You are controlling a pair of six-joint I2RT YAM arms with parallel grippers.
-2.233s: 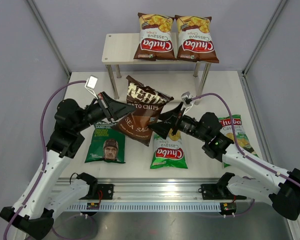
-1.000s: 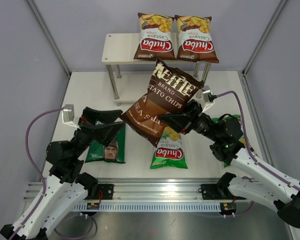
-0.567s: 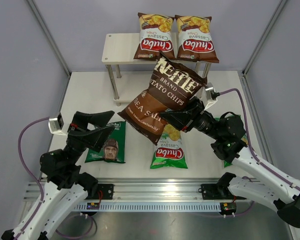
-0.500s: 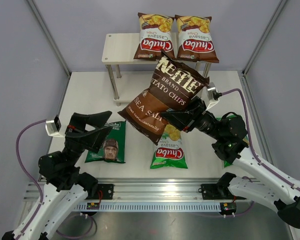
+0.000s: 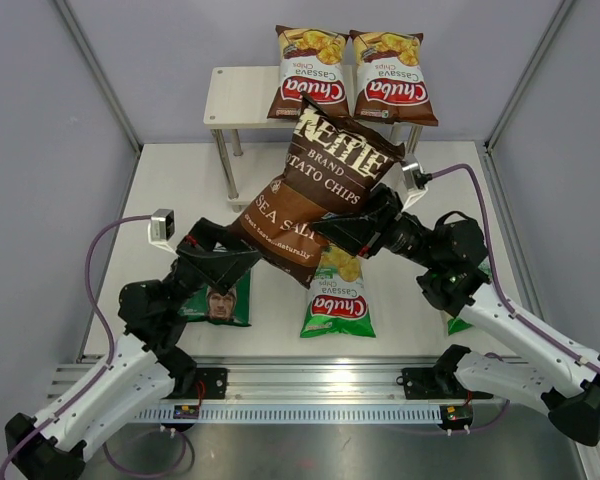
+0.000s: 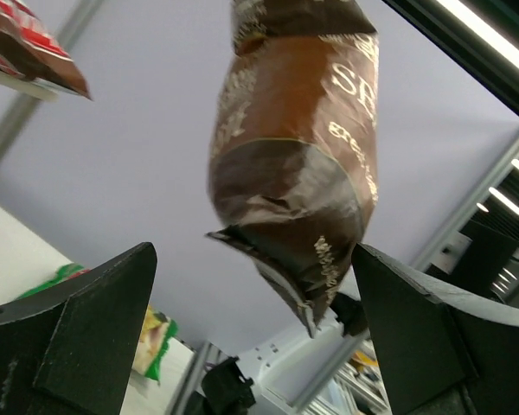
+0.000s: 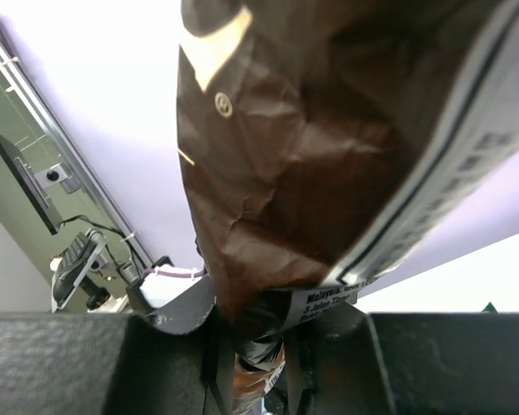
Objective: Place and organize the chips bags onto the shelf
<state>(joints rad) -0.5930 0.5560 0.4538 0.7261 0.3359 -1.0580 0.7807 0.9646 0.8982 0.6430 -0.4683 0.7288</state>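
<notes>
My right gripper (image 5: 342, 232) is shut on the right side edge of the dark brown Kettle chips bag (image 5: 325, 190) and holds it tilted in the air in front of the shelf (image 5: 238, 100). In the right wrist view the bag (image 7: 329, 130) fills the frame, its seam pinched in the gripper (image 7: 259, 346). My left gripper (image 5: 235, 260) stands open just under the bag's lower left corner; the left wrist view shows that corner (image 6: 298, 173) hanging above the gap in the gripper (image 6: 259, 328), untouched. Two brown-red Chuba bags (image 5: 312, 75) (image 5: 393, 78) lie on the shelf's top board.
A green Chuba bag (image 5: 338, 295) lies on the table under the lifted bag. The dark green bag with a man's face (image 5: 218, 302) lies partly under my left arm. A further green bag (image 5: 458, 322) peeks out beneath my right arm. The shelf's left third is bare.
My left arm has swung back in toward the middle, its open gripper coming under the Kettle bag's lower corner. The right gripper has shifted the bag slightly left.
</notes>
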